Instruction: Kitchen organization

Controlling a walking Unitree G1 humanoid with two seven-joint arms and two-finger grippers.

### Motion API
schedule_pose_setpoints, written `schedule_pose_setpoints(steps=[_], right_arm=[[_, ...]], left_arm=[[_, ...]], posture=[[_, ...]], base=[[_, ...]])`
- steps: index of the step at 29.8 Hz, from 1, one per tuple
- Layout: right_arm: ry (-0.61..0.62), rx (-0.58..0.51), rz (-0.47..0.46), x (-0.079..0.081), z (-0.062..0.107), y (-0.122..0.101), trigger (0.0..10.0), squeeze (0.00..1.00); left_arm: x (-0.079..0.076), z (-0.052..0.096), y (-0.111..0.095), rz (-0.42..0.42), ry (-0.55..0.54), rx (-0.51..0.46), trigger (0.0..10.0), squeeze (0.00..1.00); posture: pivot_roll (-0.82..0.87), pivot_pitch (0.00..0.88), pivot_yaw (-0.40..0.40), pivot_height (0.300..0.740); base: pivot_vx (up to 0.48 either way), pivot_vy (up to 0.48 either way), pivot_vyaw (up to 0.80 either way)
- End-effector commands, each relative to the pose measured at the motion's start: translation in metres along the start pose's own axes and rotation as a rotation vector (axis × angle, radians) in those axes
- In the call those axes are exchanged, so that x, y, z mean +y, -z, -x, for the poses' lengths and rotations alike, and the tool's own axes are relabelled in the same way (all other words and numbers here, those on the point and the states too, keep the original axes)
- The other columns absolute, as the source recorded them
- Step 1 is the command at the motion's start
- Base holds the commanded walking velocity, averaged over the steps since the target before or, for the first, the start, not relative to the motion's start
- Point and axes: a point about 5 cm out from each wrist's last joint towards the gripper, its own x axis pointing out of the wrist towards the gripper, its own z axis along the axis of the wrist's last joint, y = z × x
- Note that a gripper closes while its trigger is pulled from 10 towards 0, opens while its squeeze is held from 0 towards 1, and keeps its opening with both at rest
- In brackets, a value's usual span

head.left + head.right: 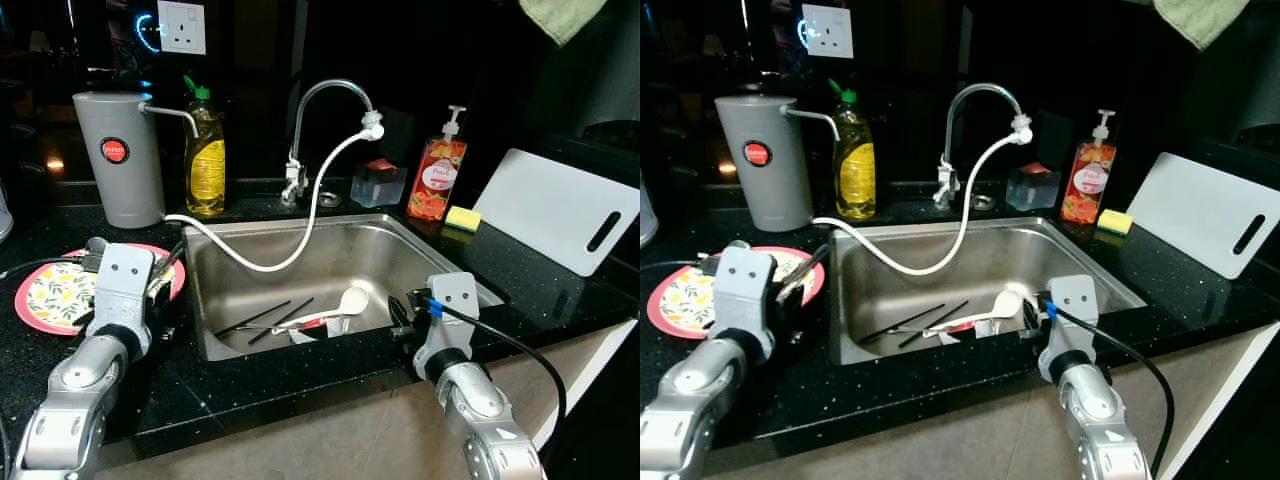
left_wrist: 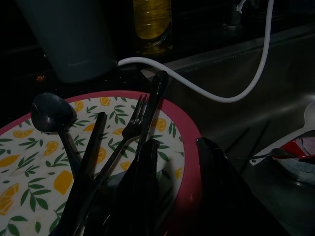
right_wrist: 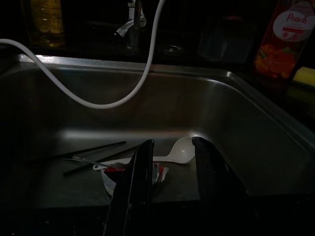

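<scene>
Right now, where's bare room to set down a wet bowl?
Free: the sink floor's back half, under the white hose, and counter in front of the cutting board. Crowded: the plate with cutlery, and the sink's front with chopsticks and ladle.

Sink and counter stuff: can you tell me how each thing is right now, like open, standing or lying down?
Left end effector: open, over the plate.
Right end effector: open, above the sink.
Plate: flat on the counter, black cutlery on it.
White spoon: lying in the sink.
Chopsticks: lying in the sink.
Dish soap bottle: upright, cap open.
Cutting board: leaning, tilted.
</scene>
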Motion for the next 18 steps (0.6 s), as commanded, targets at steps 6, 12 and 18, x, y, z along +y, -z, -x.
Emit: schedule_pose_setpoints(steps=[6,12,18], right_arm=[[0.013,0.016,0.000,-0.0034,0.0022,0.0024,10.0,0.00],[0.012,0.017,0.000,-0.0032,0.0021,0.0026,10.0,0.00],[0.013,0.016,0.000,-0.0033,0.0018,0.0024,10.0,0.00]], left_arm=[[-0.0033,-0.0010,0.0001,0.002,0.011,-0.003,10.0,0.00],[-0.0033,-0.0009,0.0001,0.002,0.010,-0.002,10.0,0.00],[-0.0031,-0.0009,0.0000,0.002,0.010,-0.002,10.0,0.00]], posture=[[-0.02,0.000,-0.110,0.740],[-0.02,0.000,-0.110,0.740],[-0.02,0.000,-0.111,0.740]], base=[[0.000,0.000,0.00],[0.000,0.000,0.00],[0.000,0.000,0.00]])
